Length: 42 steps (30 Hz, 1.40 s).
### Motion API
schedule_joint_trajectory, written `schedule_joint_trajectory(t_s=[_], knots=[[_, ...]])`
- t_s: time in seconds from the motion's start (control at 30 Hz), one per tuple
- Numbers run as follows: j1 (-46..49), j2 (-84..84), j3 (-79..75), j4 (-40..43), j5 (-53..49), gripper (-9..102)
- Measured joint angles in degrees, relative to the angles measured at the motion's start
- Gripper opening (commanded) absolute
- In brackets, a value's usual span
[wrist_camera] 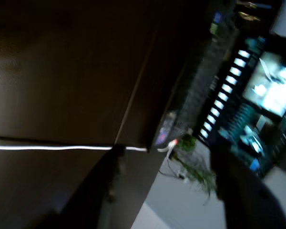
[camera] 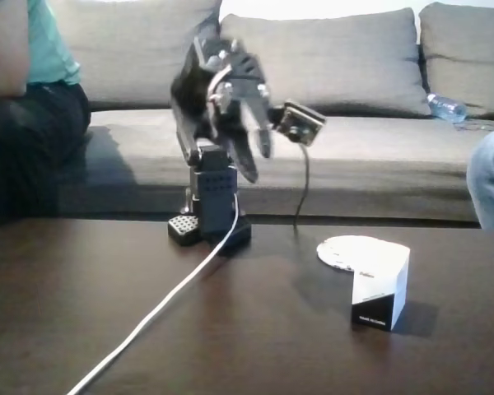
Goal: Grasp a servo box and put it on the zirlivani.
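Hovering high above the dark table, the gripper hangs with its fingers spread apart and nothing between them, well apart from the servo box. That box stands upright on the table at the right of the fixed view, apparently touching or slightly overlapping the near edge of the zirlivani (the angle makes contact hard to judge). The reach has begun; next the arm must swing toward the box, descend and straddle it. A white cable trails across the table.

One servo box, one zirlivani, one white cable.
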Motion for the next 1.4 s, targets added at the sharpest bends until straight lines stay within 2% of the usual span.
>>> schedule_joint_trajectory(t_s=[0.17, 0.37, 0.5, 0.67, 0.87, 1.07, 1.4], knots=[[-9.4, -22.4, -14.0, 4.8, -10.3, 24], [-18.5, -37.7, -28.7, 16.7, -12.9, 24], [-20.2, -40.5, -35.4, 20.9, -11.6, 24], [-22.0, -41.3, -40.3, 24.7, -12.7, 36], [-23.6, -48.4, -44.8, 30.5, -12.8, 36], [-23.3, -58.5, -55.5, 35.2, -12.8, 37], [-22.8, -77.6, -73.8, 37.4, -12.0, 37]])
